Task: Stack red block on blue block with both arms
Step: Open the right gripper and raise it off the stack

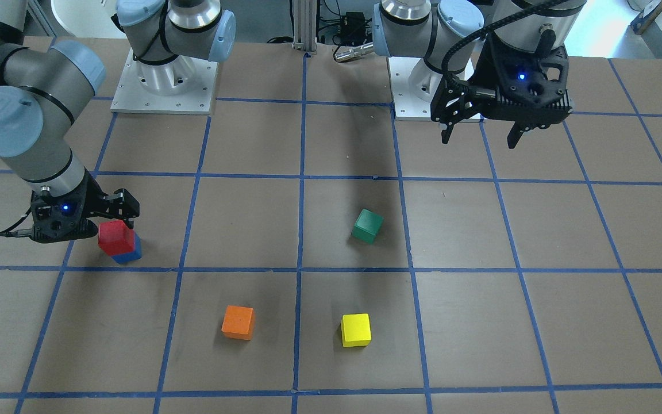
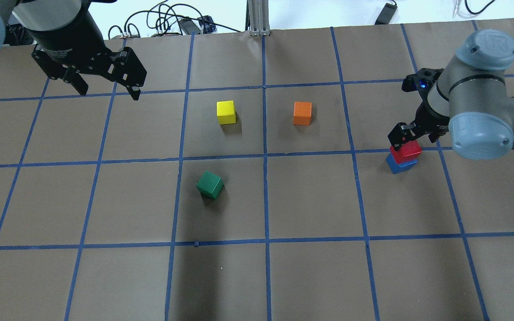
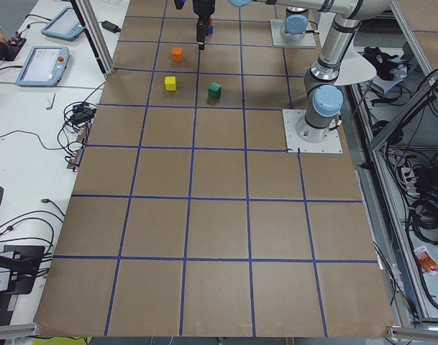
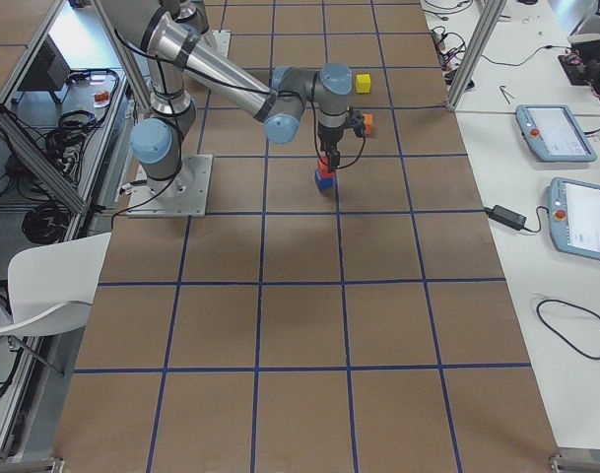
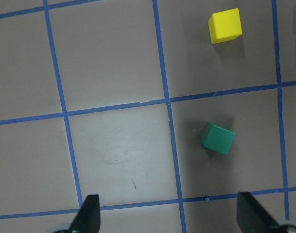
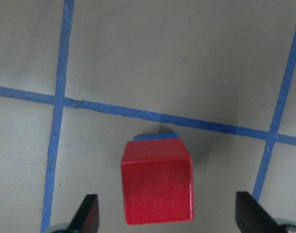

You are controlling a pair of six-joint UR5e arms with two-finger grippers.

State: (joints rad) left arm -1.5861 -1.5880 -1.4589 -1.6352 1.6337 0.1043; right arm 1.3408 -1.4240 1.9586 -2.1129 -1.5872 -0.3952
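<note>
The red block point(image 1: 115, 237) rests on top of the blue block point(image 1: 130, 253), slightly turned against it. The stack also shows in the overhead view, with the red block point(image 2: 407, 151) over the blue block point(image 2: 400, 165). My right gripper point(image 1: 119, 214) hangs open just over the stack. In the right wrist view its fingers point(image 6: 89, 216) stand wide on either side of the red block point(image 6: 157, 187) with gaps on both sides, and only a sliver of the blue block point(image 6: 157, 137) shows. My left gripper point(image 1: 479, 139) is open and empty, high near its base, also in the overhead view point(image 2: 109, 92).
A green cube point(image 1: 367, 225) lies near the table's middle. An orange cube point(image 1: 238, 322) and a yellow cube point(image 1: 356, 329) sit toward the operators' side. The arm bases point(image 1: 164, 86) stand at the robot's edge. Blue tape lines grid the brown table.
</note>
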